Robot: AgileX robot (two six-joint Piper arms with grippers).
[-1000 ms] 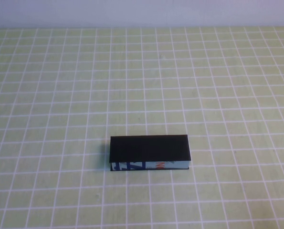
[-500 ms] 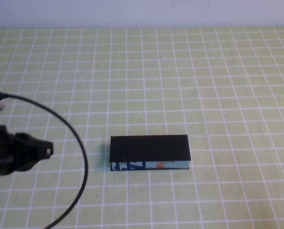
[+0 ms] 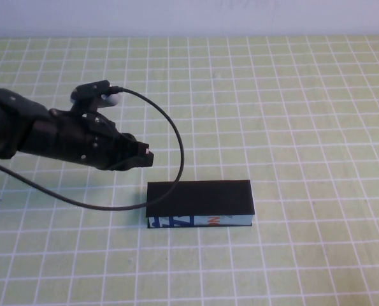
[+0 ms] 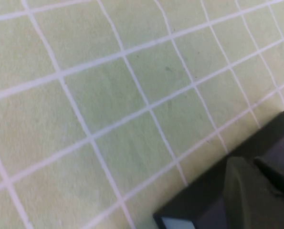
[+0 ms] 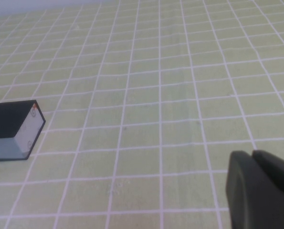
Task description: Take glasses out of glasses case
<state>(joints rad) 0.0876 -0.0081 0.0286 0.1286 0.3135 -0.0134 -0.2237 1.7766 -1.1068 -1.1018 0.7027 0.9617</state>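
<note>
Here the glasses case (image 3: 200, 204) lies flat on the bench (image 3: 291, 115), a little toward the robot from the middle, its long side running left to right. Its lid is down, so the top shows as a plain black slab, and the side facing the robot is white with blue and orange print. The glasses cannot be seen in any view; with the lid closed, whatever is inside stays hidden.

The left claw (image 3: 144, 155) reaches in from the left edge of the high view, its dark arm slanting down toward the case. The tip sits just beyond the case's far left corner, close to it; whether it touches cannot be told. Its fingers are together, and they merge into one dark shape. A black cable (image 3: 173, 137) loops from the wrist out over the bench and back past the case's left end.

In the left wrist view a corner of the case (image 4: 199, 207) fills the lower area, with one dark finger (image 4: 254, 195) of the claw close in front of it.

The right claw (image 5: 258, 188) does not appear in the high view. Its own camera shows only part of a dark finger above bare bench, well apart from the case (image 5: 13, 126), so its opening cannot be judged.
</note>
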